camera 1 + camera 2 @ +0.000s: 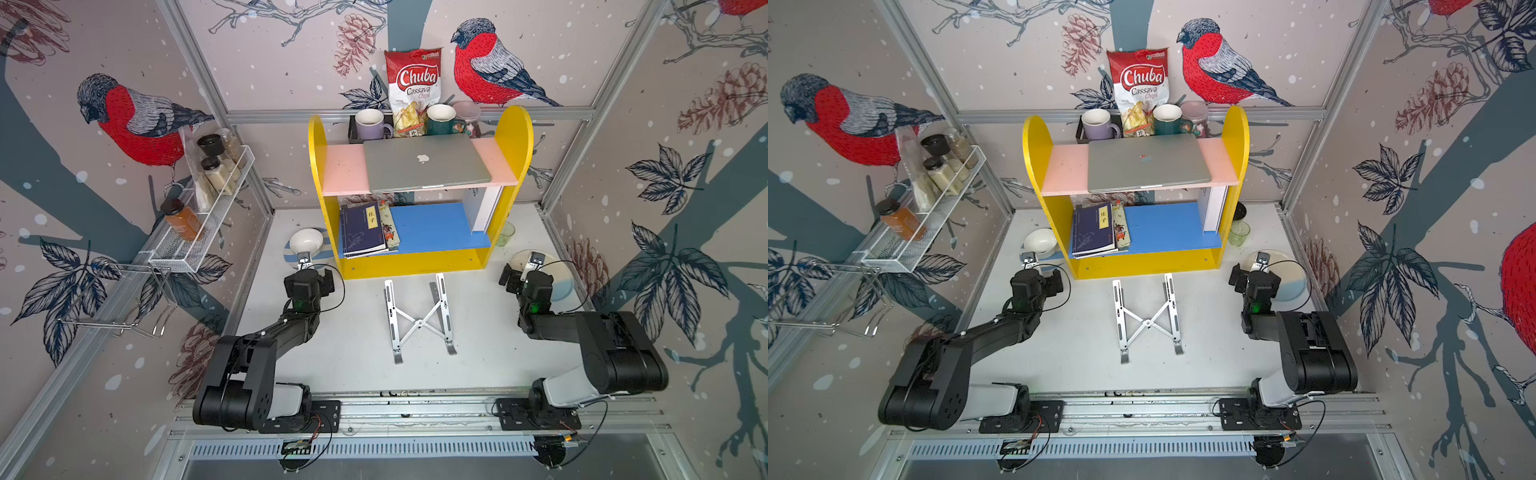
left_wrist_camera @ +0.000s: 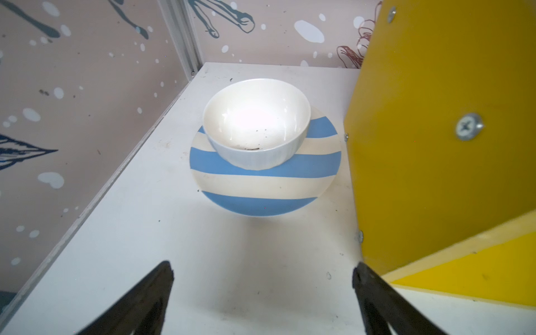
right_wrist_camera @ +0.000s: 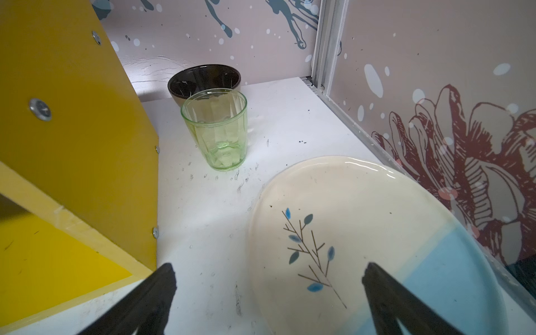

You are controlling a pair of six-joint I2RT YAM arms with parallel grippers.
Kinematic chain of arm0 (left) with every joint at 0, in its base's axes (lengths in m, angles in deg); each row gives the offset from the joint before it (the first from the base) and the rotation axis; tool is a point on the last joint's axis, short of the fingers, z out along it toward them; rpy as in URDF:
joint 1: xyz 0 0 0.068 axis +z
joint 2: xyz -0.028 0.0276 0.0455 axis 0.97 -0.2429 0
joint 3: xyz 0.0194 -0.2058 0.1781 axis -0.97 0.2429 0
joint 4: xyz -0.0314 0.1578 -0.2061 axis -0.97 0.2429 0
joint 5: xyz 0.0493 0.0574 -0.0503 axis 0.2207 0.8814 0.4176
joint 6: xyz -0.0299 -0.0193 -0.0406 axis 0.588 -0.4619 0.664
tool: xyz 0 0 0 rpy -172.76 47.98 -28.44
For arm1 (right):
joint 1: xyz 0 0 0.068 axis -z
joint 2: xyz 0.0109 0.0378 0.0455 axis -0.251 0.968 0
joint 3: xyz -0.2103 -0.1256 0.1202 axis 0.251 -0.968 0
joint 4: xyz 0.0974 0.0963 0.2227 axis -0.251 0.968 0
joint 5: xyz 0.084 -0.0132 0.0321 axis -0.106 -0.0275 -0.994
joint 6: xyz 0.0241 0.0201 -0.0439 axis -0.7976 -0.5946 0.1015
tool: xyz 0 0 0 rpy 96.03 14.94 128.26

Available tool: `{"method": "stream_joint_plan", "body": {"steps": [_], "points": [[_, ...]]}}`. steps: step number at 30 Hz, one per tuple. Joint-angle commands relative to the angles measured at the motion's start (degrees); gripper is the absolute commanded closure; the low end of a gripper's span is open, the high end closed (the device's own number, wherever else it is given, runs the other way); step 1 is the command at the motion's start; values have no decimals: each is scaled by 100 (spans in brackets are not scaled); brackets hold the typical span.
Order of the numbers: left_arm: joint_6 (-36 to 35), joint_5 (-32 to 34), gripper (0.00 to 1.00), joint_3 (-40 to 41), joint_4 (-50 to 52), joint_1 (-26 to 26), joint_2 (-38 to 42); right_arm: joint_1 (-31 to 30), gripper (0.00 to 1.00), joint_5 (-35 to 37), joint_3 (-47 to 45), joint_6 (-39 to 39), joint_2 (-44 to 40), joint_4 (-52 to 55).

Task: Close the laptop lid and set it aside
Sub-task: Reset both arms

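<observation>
In both top views the silver laptop [image 1: 424, 166] [image 1: 1146, 166] lies flat on the pink upper board [image 1: 345, 168] of the yellow shelf unit. The laptop lid [image 1: 453, 156] is down, logo side up. My left gripper [image 2: 262, 268] [image 1: 306, 267] hangs open low over the table at the unit's left foot, facing a white bowl. My right gripper [image 3: 268, 269] [image 1: 530, 267] hangs open at the unit's right foot, over a leaf-patterned plate. Nothing sits between either pair of fingers. Both grippers are well below the laptop and apart from it.
An X-shaped metal stand [image 1: 419, 318] lies on the table between the arms. A white bowl [image 2: 255, 124] rests on a blue-striped plate [image 2: 261, 182]. A green glass [image 3: 216, 130], a dark bowl [image 3: 203, 79] and the leaf plate [image 3: 362, 203] are at the right. Mugs and a chips bag [image 1: 413, 89] stand behind the laptop.
</observation>
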Motion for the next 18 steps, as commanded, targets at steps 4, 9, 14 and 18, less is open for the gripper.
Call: {"method": "stream_joint_plan", "body": {"steps": [4, 9, 14, 18], "points": [[-291, -387, 5, -356, 289, 58, -136, 4, 0, -17, 24, -49, -4, -22], [-378, -215, 4, 206, -1141, 386, -115, 6, 0, -17, 31, -50, 5, -22], [-508, -358, 5, 540, -2838, 355, -1258, 5, 0, -18, 35, -58, 3, -15], [-444, -298, 4, 219, -1991, 373, -1146, 6, 0, -18, 31, -58, 9, -22]]}}
